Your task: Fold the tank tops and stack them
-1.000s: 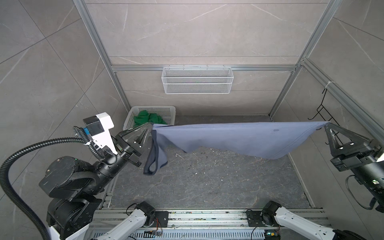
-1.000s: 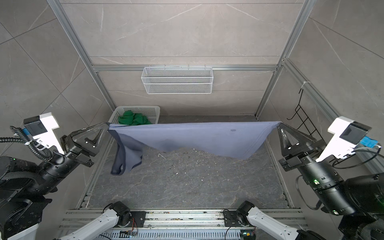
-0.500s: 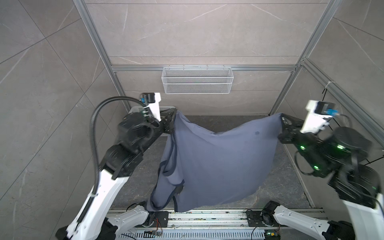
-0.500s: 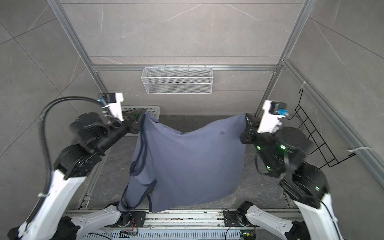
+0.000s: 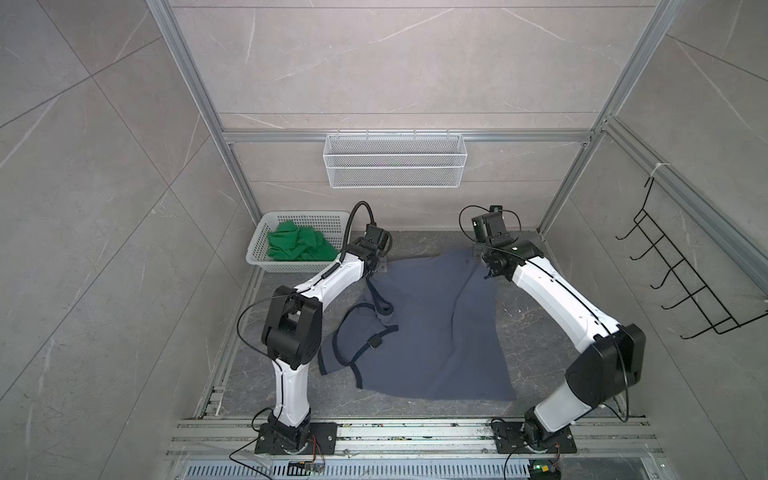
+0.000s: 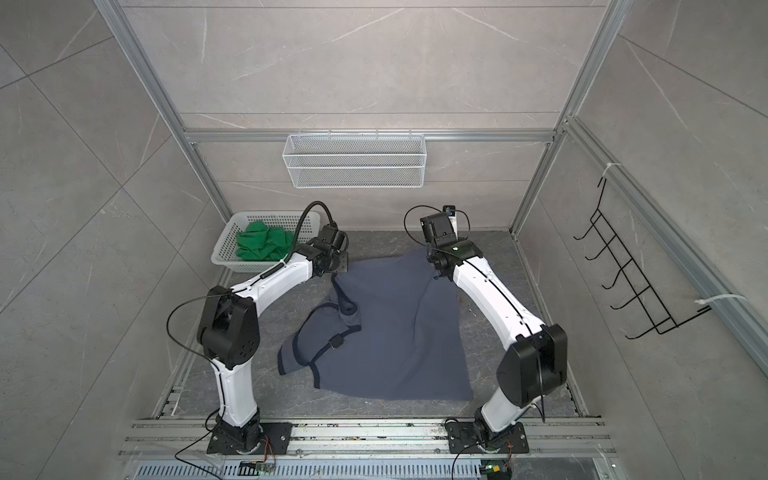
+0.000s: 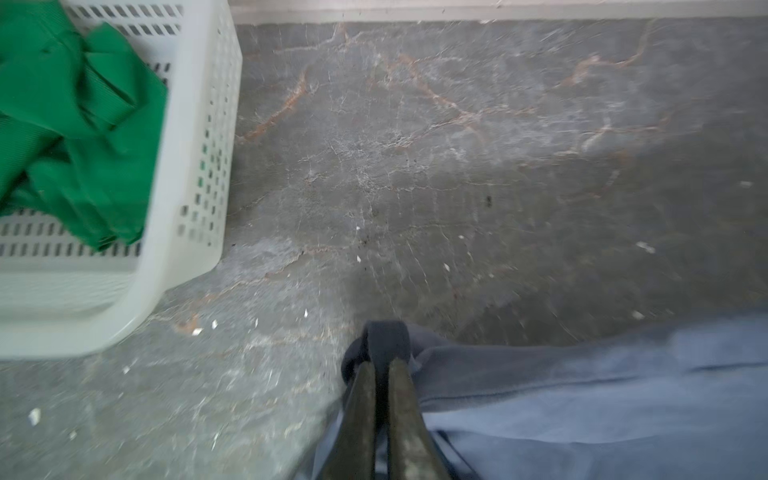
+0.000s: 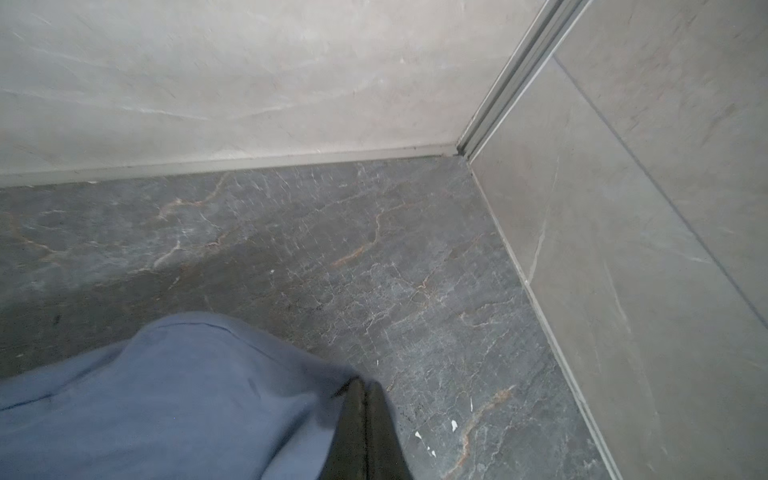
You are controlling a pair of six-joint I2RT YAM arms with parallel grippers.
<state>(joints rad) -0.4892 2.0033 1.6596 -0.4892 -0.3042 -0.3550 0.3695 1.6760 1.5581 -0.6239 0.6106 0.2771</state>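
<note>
Slate-blue tank top (image 5: 436, 340) lies on the tabletop (image 5: 523, 316) between the arms, mostly spread. The dark-trimmed straps and armholes are bunched and overlapped on the left-arm side, and a long crease runs down the body.

Left claw (image 7: 381, 365) is clenched on a dark-trim edge at the far left corner, low over the tabletop. Right claw (image 8: 365, 386) is clenched on the plain far right corner.

Handling, by the look of it: light, limp knit with no stiffness of its own. It sags and wrinkles wherever it is unsupported. Best taken at corners, hem or trim, with the two points pulled apart to keep an edge taut.

White perforated basket (image 5: 307, 213), far left corner: holds the green tank top (image 5: 297, 247), crumpled and not yet folded. Wire mesh basket (image 5: 395, 172) on the back wall: nothing seen inside.
</note>
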